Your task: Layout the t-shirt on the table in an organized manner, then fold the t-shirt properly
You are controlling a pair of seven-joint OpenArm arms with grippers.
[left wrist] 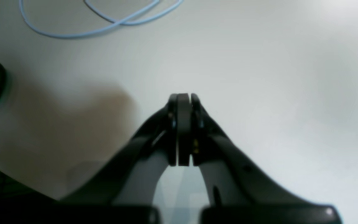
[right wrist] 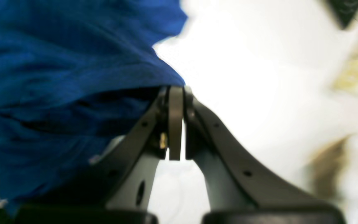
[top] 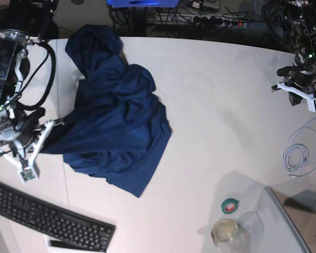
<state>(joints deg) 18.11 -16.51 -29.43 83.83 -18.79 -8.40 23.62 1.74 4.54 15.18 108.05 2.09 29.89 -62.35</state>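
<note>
T-shirt (top: 118, 126), dark navy, lies crumpled and unfolded on the white bench (top: 216, 105), occupying the left-centre portion of the base view, with one part trailing toward the far edge and the bulk bunched in overlapping folds nearer the front. Right gripper (right wrist: 176, 91), seen at the left of the base view, has its jaws drawn together on an edge of the t-shirt; the right wrist view shows blue cloth pulled up against the tips of the pads, though motion blur obscures how much fabric lies between them. A taut ridge of cloth runs from the gripper into the main heap. Left gripper (left wrist: 183, 96), at the far right of the base view, is fully closed on nothing and is poised over bare bench surface, well apart from the t-shirt. A coil of pale blue cable (top: 300, 150) lies on the bench near the left arm and also appears at the top of the left wrist view. Near the front edge are a black keyboard (top: 50, 216), a green roll of tape (top: 230, 205) and, just beside it, a clear container (top: 226, 230).
</note>
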